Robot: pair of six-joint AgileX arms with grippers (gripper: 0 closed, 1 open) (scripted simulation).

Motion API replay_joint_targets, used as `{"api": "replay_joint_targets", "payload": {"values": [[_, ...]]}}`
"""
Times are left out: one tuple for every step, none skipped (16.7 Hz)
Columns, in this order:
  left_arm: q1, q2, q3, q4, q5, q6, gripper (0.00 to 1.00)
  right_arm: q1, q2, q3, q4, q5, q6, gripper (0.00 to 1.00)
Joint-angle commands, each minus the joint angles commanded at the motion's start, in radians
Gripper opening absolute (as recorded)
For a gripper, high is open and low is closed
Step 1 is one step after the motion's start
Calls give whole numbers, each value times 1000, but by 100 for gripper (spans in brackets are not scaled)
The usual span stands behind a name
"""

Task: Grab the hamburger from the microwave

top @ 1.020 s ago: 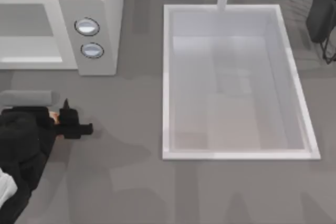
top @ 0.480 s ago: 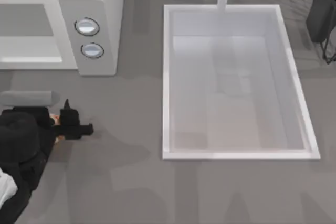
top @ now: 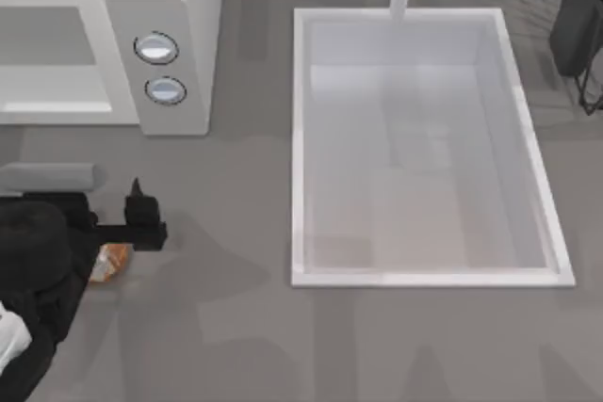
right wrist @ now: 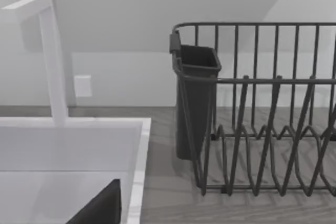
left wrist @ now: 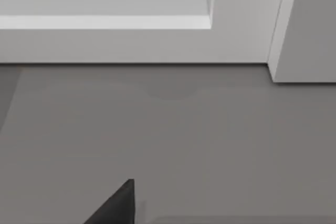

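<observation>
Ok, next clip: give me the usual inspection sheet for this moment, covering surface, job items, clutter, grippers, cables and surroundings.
Surface: grey countertop, bare in the middle.
Job's things: hamburger on the countertop at the left, out of the microwave, partly hidden under the left arm; the microwave's front cavity faces the counter.
Clutter: nothing seen.
Grippers: left gripper in front of the microwave, beside the hamburger; right arm parked at the far right, near the dish rack.
Cables: nothing seen.
Surroundings: white sink with faucet, dark dish rack with a cutlery cup, wall behind.
</observation>
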Motion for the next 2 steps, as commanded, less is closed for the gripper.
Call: {"api": "replay_joint_targets", "payload": {"values": [[0,0,0,0,0,0,100,0,0,0,0,0,0,100],[0,0,0,0,0,0,100,0,0,0,0,0,0,100]]}}
